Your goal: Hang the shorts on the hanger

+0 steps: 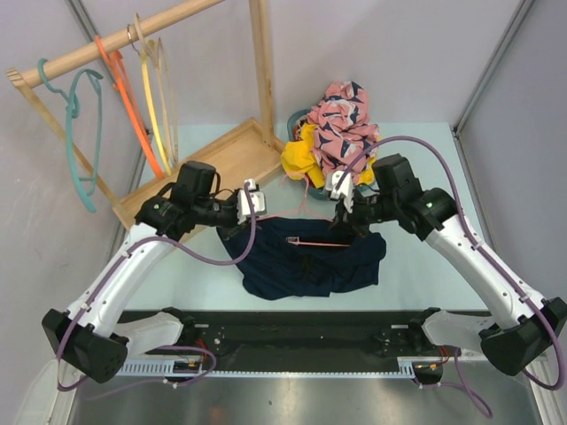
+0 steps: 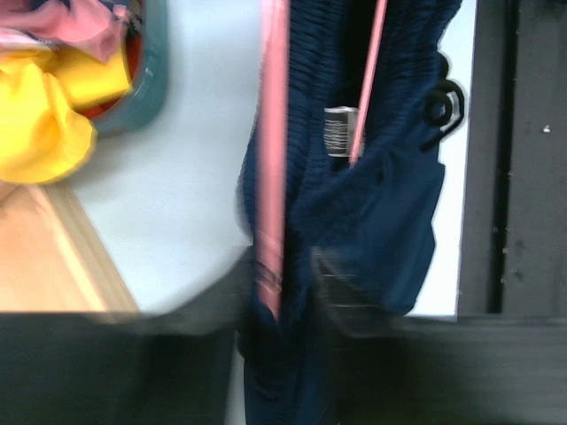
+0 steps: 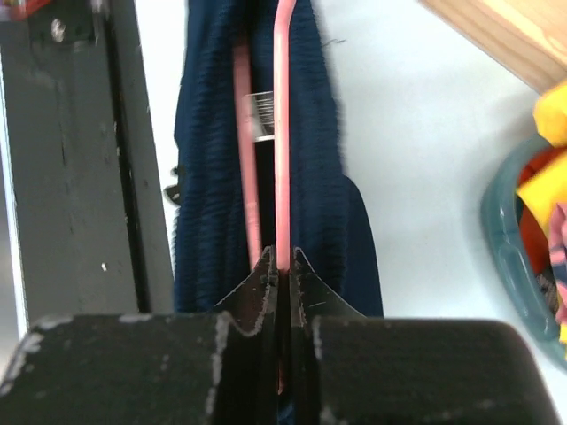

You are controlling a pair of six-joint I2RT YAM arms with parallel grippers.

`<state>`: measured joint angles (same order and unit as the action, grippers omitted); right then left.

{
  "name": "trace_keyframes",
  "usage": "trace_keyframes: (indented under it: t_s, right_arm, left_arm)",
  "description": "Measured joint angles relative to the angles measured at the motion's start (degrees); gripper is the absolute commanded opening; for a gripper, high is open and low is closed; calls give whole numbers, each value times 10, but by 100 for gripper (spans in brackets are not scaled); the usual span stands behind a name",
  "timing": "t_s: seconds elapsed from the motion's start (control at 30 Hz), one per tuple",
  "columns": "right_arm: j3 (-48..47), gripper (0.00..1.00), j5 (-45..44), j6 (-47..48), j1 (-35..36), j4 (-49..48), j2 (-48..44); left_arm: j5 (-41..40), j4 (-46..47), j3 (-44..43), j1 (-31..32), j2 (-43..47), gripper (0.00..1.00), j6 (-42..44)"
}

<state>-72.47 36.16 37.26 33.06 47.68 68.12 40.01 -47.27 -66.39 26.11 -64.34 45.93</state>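
The navy shorts (image 1: 310, 258) are held up above the table between my two arms. The pale-pink hanger (image 1: 315, 241) is partly threaded into them, and one thin arm shows on top of the fabric. My right gripper (image 1: 347, 221) is at the right end of the shorts; in the right wrist view it (image 3: 283, 255) is shut on the hanger wire (image 3: 283, 133) beside the shorts (image 3: 208, 177). My left gripper (image 1: 237, 226) is at the shorts' left end. The left wrist view is blurred: the gripper (image 2: 279, 328) looks slightly open at the shorts (image 2: 390, 204), with the hanger bar (image 2: 270, 177) running into the fabric.
A teal basket (image 3: 505, 239) behind the shorts holds a pink floral garment (image 1: 345, 119) and a yellow one (image 1: 301, 150). A wooden rack with a tray base (image 1: 221, 155) stands at the back left, carrying teal (image 1: 89, 133), orange (image 1: 128, 106) and yellow (image 1: 152, 106) hangers. A black rail (image 1: 292, 332) runs along the near edge.
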Motion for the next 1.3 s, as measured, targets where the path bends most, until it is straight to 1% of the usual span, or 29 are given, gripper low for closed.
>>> trace_keyframes:
  t_s: [0.03,0.1,0.13,0.27,0.33,0.43,0.53,0.57,0.67,0.8,0.93,1.0,1.07,1.17,1.23,1.3]
  right_arm:
    - [0,0,6,-16,-11,-6,-1]
    - [-5,0,7,-43,-38,-10,-1]
    - [-13,0,9,-59,-57,-9,3]
    - [-76,0,16,-110,-105,-16,42]
    - [-103,0,21,-128,-108,-21,57]
    - [-148,0,27,-167,-103,-34,83]
    - [-170,0,21,-197,-91,-51,98]
    - [-172,0,16,-204,-86,-58,100]
    - [-172,0,-5,-228,-77,-77,100]
    - [-165,0,-22,-242,-80,-98,96]
    - [-154,0,-38,-247,-79,-98,79]
    - [-152,0,-47,-250,-75,-99,73]
    - [-148,0,-59,-258,-64,-107,66]
    - [-135,0,-76,-279,-42,-133,64]
    - [-122,0,-93,-301,-23,-155,64]
    - [-111,0,-114,-323,-3,-178,65]
  left_arm:
    - [3,2,-4,0,0,69,-2]
    - [8,9,-15,-2,5,89,-20]
    - [8,17,-20,-3,12,91,-32]
    - [2,56,-38,-5,50,92,-71]
    - [-7,76,-43,-5,69,91,-90]
    - [-33,129,-43,-8,100,88,-143]
    - [-64,182,-40,-8,121,92,-197]
    - [-75,198,-37,-8,125,96,-211]
    - [-101,230,-27,-5,135,97,-245]
    - [-136,237,-22,-3,127,98,-261]
    - [-174,240,-13,-3,118,100,-278]
    - [-172,242,-10,-3,120,100,-298]
    - [-150,251,-6,-3,127,100,-329]
    - [-123,286,7,7,149,100,-386]
    - [-121,304,12,28,159,100,-422]
    - [-139,326,10,68,155,100,-468]
